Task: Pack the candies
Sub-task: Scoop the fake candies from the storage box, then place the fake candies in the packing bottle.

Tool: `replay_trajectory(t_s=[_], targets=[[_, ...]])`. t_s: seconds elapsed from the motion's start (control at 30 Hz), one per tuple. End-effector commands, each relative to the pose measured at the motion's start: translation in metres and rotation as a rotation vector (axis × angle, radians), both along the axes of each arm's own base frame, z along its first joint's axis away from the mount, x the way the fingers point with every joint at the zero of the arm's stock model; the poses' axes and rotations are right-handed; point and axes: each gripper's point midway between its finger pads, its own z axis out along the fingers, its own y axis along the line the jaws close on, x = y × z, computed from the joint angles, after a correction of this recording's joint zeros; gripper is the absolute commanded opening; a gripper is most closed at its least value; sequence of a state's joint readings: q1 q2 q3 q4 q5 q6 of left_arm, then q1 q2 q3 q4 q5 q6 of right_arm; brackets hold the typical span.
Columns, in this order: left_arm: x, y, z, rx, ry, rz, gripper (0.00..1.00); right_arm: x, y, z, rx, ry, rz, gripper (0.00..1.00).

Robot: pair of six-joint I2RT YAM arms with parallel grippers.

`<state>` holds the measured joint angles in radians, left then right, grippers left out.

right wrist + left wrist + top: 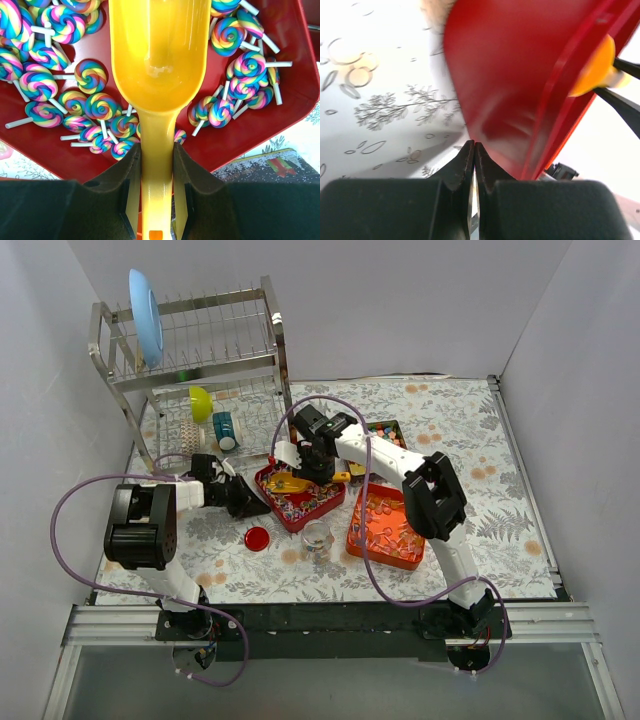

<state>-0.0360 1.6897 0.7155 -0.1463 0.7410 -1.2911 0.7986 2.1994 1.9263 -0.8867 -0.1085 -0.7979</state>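
Rainbow-swirl candies (100, 107) on white sticks lie in a red tray (322, 508). My right gripper (156, 150) is shut on the handle of a yellow scoop (160, 50). The scoop's bowl is empty and hangs over the middle of the tray (280, 100). From above, the right gripper (315, 468) and the scoop (290, 483) are over the tray's far side. My left gripper (474, 145) is shut with nothing between its fingers, and its tips sit against the tray's outer wall (520, 90). The left gripper (245, 502) is at the tray's left corner.
An orange tray (352, 540) of clear-wrapped reddish candies lies to the right of the red one, and a dark tray (388, 425) of colourful pieces lies behind it. A glass jar (317, 538) and a round red lid (257, 537) stand in front. A dish rack (195, 370) stands at the back left.
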Motion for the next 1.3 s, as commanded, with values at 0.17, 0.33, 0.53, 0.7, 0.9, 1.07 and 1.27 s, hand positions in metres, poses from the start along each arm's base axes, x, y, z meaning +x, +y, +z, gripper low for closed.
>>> replay_trajectory(t_s=[0.17,0.33,0.53,0.7,0.9,1.07,1.27], targets=[[0.005,-0.001,0.041,-0.074,-0.151,-0.116,0.00,0.007,0.019,0.030,0.141,-0.063,0.051,0.01],[0.005,0.011,0.042,-0.076,-0.149,-0.112,0.00,0.006,0.009,0.043,0.196,-0.079,0.042,0.01],[0.010,0.026,0.046,-0.062,-0.148,-0.088,0.00,-0.003,0.011,0.054,0.284,-0.028,0.051,0.01],[0.014,0.035,0.049,-0.058,-0.162,-0.068,0.00,0.005,0.012,0.055,0.271,-0.049,0.045,0.01],[0.020,0.035,0.054,-0.066,-0.185,-0.065,0.00,0.007,-0.003,0.061,0.263,-0.060,0.029,0.01],[0.023,0.034,0.061,-0.070,-0.221,-0.084,0.01,0.004,-0.023,0.093,0.258,-0.138,0.070,0.01],[0.017,0.030,0.066,-0.095,-0.287,-0.146,0.26,-0.021,-0.066,0.129,0.192,-0.250,0.206,0.01]])
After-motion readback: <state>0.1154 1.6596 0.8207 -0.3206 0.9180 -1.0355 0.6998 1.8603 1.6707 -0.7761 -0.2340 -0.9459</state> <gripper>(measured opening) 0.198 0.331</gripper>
